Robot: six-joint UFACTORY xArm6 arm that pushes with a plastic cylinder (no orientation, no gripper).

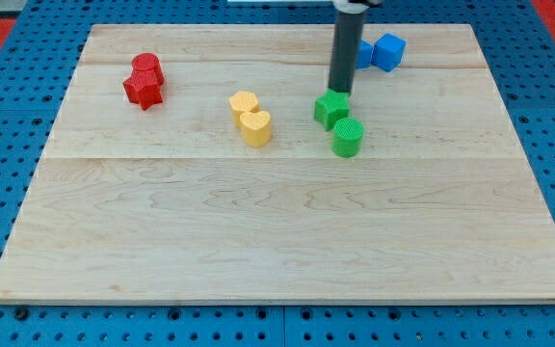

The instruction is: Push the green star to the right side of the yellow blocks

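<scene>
The green star (331, 108) lies on the wooden board (277, 231), to the right of the two yellow blocks. The yellow blocks touch each other: one (244, 104) at the upper left and a heart-like one (256, 127) at the lower right. A green cylinder (348, 137) touches the star's lower right side. My tip (339, 92) stands at the star's top edge, touching or nearly touching it, with the dark rod rising to the view's top.
Two red blocks (145, 79) sit together at the upper left. Two blue blocks (382, 51) sit at the upper right, just behind the rod. A blue pegboard (8, 116) surrounds the board.
</scene>
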